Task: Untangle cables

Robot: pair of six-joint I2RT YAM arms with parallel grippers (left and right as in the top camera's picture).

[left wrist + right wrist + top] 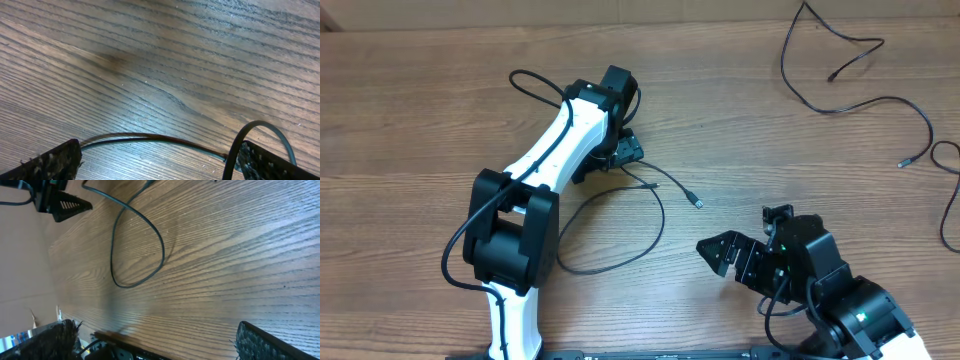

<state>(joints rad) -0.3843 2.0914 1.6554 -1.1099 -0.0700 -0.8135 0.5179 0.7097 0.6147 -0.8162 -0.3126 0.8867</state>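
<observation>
The cables (662, 215) lie loose: one cord (150, 136) crosses between the wide, empty jaws of the left gripper (157, 162). The right gripper (155, 340) is wide and empty too, with the loop (163, 255) well ahead. Closing carelessly may pinch doubled strands and tighten them.

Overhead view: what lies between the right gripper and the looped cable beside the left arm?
Bare table only, from the right gripper to the looped cable, seen overhead.

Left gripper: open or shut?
Open. Left gripper fingers sit at opposite edges of the wrist view, wide apart; a thin cable runs across the gap, not clamped.
</observation>
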